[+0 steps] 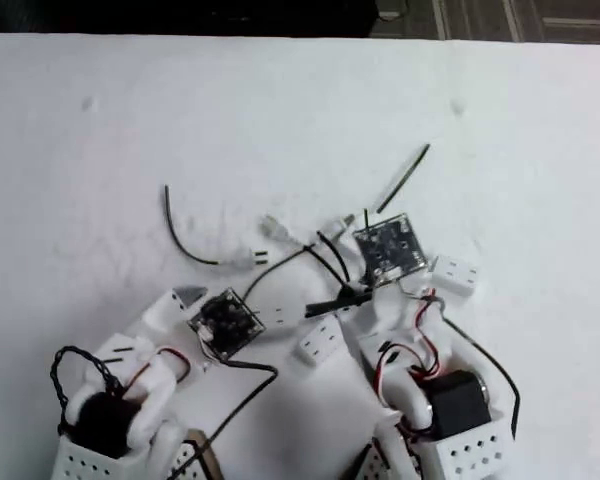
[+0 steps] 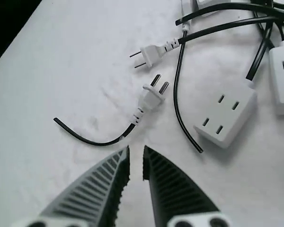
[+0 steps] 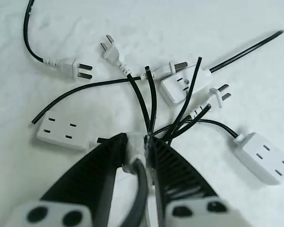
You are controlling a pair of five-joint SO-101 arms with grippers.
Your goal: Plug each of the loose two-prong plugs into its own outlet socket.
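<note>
Right gripper (image 3: 136, 140) is clamped on a white plug (image 3: 131, 158), cord trailing back under the jaws; left gripper (image 2: 136, 151) is nearly closed, just a sliver of gap, holding nothing over the table (image 1: 280, 110). Biggest worry imo: the cord tangle (image 3: 152, 109) sits right in front of the held plug, so lifting could drag the rest along; the outlets are loose too, so pushing prongs in might just shove one away unless it's pinned. Count: four outlets, a centre outlet (image 3: 184, 82) by the tangle, an outlet (image 3: 61, 132) and another outlet (image 3: 262, 156) flanking, one more near the right gripper; four plugs lying free, an outer plug (image 3: 78, 68), a plug (image 3: 111, 49) next to it, a plug (image 3: 173, 68) just beside the centre outlet, a plug (image 3: 220, 92) past it; five with the held one.
</note>
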